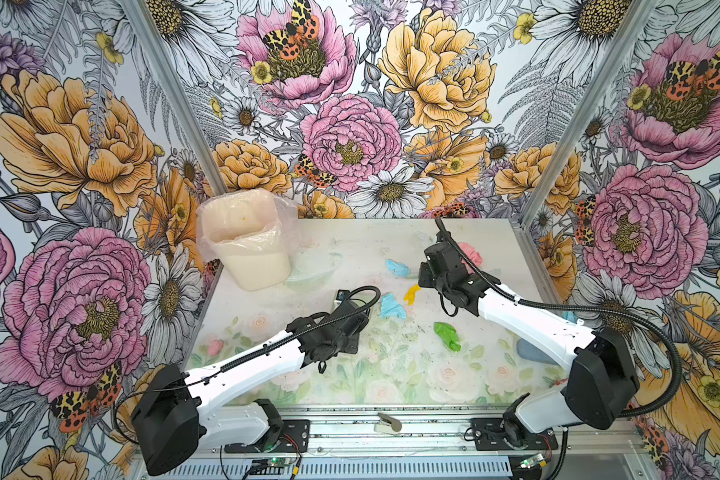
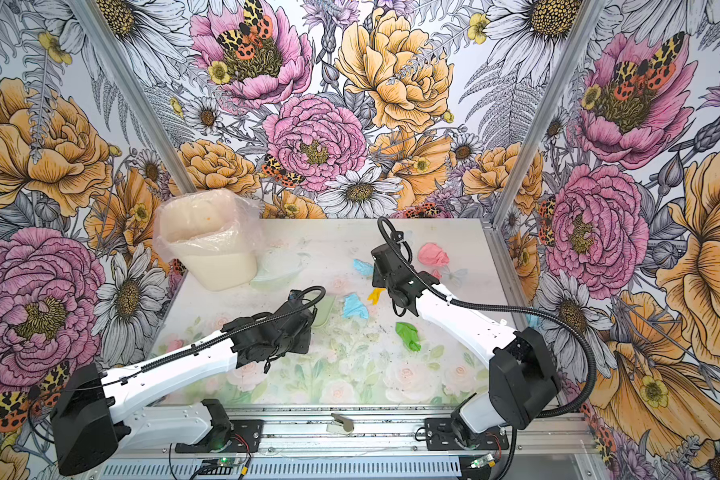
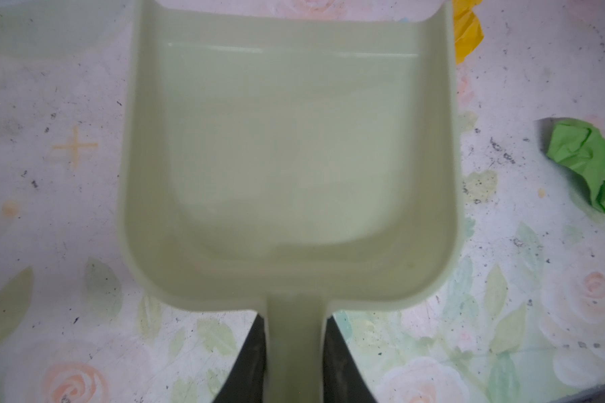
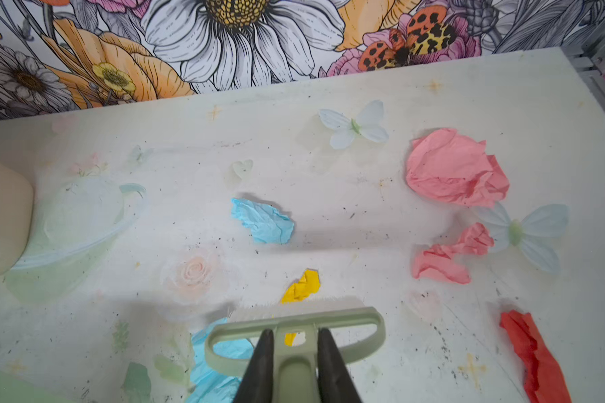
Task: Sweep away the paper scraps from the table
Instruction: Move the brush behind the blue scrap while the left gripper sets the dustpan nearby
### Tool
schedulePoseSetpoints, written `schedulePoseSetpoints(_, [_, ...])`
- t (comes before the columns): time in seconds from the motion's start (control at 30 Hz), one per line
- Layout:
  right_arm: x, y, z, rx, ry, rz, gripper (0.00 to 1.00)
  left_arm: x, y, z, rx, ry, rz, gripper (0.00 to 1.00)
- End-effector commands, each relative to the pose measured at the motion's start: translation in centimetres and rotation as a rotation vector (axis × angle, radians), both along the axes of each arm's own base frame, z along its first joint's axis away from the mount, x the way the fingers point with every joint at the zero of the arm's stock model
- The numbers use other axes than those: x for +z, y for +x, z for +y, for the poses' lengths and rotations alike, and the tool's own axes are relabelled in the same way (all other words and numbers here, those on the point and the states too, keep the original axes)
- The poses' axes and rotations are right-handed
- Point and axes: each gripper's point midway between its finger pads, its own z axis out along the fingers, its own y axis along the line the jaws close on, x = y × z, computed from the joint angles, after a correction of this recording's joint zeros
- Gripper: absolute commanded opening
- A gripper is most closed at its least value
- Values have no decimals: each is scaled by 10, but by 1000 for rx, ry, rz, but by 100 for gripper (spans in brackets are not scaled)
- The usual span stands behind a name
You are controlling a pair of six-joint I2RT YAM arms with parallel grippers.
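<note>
Left wrist view: left gripper (image 3: pixel 294 317) is clamped tight on the handle of the pale green dustpan (image 3: pixel 294 139), jaws pressed to either side of it. Pan is low on or just over the table (image 3: pixel 49 104); cannot tell which.

Clock laid on the tabletop as in both top views, 12 at the back wall. Pan sits near centre, slightly toward 9.

Near to far:
- Green scrap (image 1: pixel 447 336) at 4, well apart from the pan.
- Light blue scrap (image 1: pixel 391 306) at centre, just beside the pan at its 3.
- Yellow scrap (image 1: pixel 411 293) just beyond that, toward 1.

Right wrist view: right gripper (image 4: pixel 296 331) is closed on the handle of the brush (image 4: pixel 343 316). Bristles point down at the yellow scrap; contact unclear. Red scrap (image 4: pixel 535 359) lies apart from the brush and shows in this view only.

Farther out:
- Second light blue scrap (image 1: pixel 397 268) toward 12.
- Small pink scrap (image 4: pixel 447 254), then large pink scrap (image 4: pixel 454 167), both toward 2.
- Bag-lined bin (image 1: pixel 246 241) stands in the 10 corner.
</note>
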Motion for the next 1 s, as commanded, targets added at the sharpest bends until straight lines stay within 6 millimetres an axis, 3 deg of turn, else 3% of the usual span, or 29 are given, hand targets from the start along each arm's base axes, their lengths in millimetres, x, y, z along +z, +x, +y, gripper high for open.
schedulePoseSetpoints(0.0, [1,-1,3,-1,3,20,0,1,-6,7,31,-29,-6,0])
schedulePoseSetpoints(0.37, [-18,-36,14,144,-59,111,0,-26,-20,17,59,-21,41,0])
schedulePoseSetpoints(0.7, [-34,-72,40,369,-47,247,0,-40,-22,9,-5,44,63,0])
schedulePoseSetpoints(0.97, [-60,-67,54,404,-117,301,0,-42,-22,13,-16,69,49,0])
